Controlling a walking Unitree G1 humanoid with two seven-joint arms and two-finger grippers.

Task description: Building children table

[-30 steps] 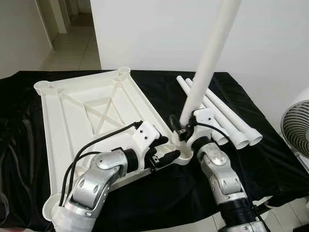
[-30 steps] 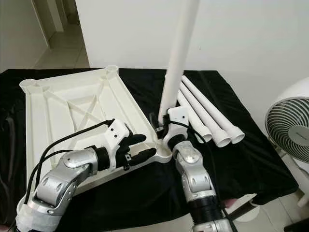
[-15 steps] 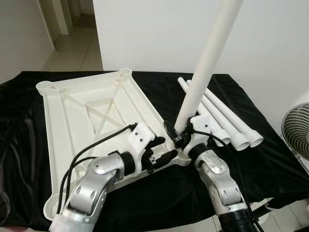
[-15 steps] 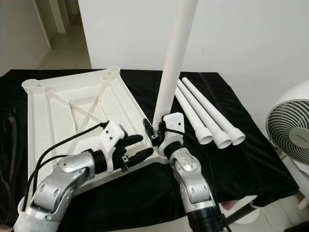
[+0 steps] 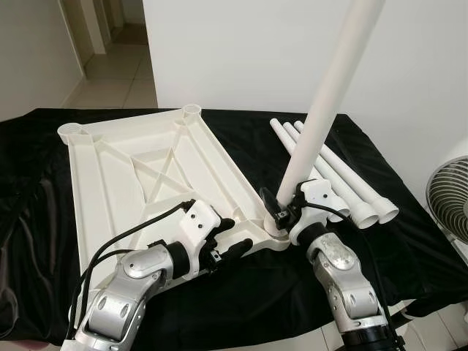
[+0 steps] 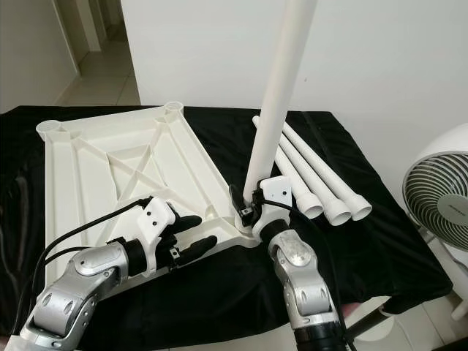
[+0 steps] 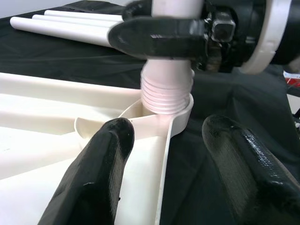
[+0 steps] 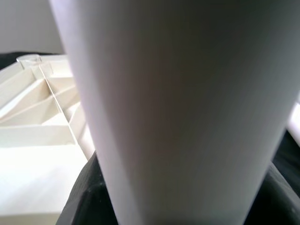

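Observation:
The white table top lies upside down on a black cloth. My right gripper is shut on a white table leg, which stands nearly upright, leaning a little to the right. The leg's threaded end sits in the near right corner socket. My left gripper is open, its fingers straddling the top's front rim just left of that socket. In the right wrist view the leg is very close to the lens.
Three more white legs lie side by side on the cloth, right of the table top. A white fan stands on the floor at the far right. A white wall rises behind the table, and a doorway opens at the back left.
My left gripper has drawn back a little along the front rim, away from the corner socket. The right gripper still holds the leg upright at that corner. The camera has shifted slightly.

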